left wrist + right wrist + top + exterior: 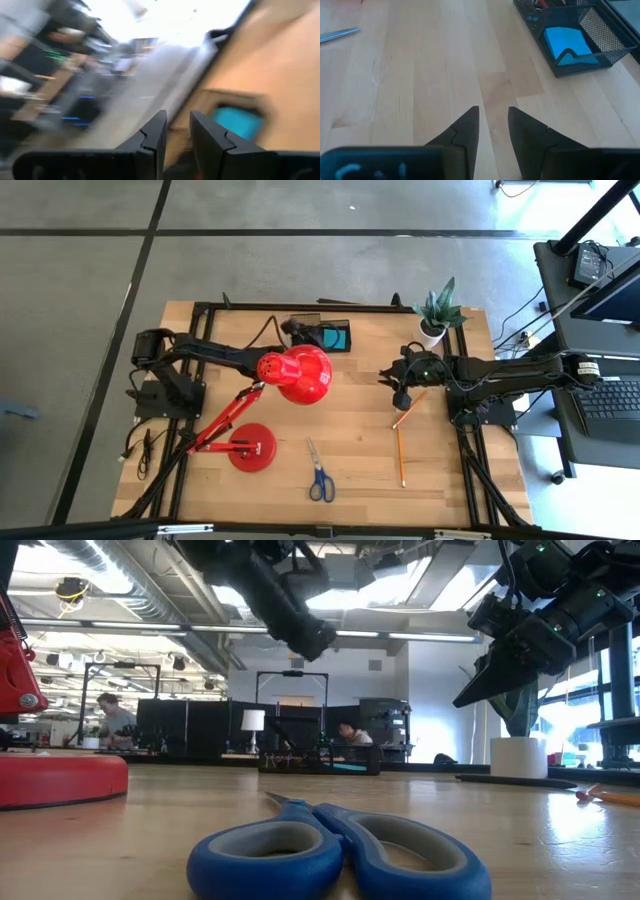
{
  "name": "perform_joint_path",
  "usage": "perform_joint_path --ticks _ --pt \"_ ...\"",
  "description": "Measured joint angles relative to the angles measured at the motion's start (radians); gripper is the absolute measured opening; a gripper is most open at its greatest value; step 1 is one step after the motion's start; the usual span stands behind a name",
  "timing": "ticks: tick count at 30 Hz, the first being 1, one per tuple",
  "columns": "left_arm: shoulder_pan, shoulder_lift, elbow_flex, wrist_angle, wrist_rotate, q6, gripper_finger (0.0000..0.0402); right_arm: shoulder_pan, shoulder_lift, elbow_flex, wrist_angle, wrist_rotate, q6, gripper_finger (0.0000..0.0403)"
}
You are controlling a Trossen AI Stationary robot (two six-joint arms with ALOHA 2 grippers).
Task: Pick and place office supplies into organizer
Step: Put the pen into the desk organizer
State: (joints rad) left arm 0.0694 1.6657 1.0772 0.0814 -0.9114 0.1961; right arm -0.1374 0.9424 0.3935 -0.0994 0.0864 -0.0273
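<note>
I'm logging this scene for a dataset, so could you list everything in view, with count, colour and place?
scissors: one, blue handles, near edge of the table, blades pointing away.
pencils: two, wooden, right part of the table, below the right claw.
organizer: one, black mesh, far edge, a blue block inside.
desk lamp: one, red, left half, round base near the front.
potted plant: one, green in a white pot, far right corner.
left claw: dark, by the organizer, fingers close together with a narrow gap, holding nothing.
right claw: dark, over bare wood above the pencils, slightly open, empty.
</note>
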Motion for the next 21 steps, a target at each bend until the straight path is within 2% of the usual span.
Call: perform_joint_path --ticks 3,5,14,21 --pt "-0.005 0.009 -0.019 0.0 0.197 -0.191 0.0079 0.001 0.0 0.0 0.0 0.0 0.003 0.0108" --pt "-0.009 0.01 -0.06 0.049 0.272 -0.269 0.0079 0.001 0.0 0.0 -0.003 0.0 0.026 0.0108" --pt "-0.089 0.0 -0.356 0.584 0.217 -0.289 0.0079 0.001 0.0 0.0 -0.089 -0.001 0.081 0.0108" --pt "-0.127 0.0 -0.491 0.739 0.193 -0.341 0.0079 0.001 0.0 0.0 -0.121 0.0 0.102 0.0108"
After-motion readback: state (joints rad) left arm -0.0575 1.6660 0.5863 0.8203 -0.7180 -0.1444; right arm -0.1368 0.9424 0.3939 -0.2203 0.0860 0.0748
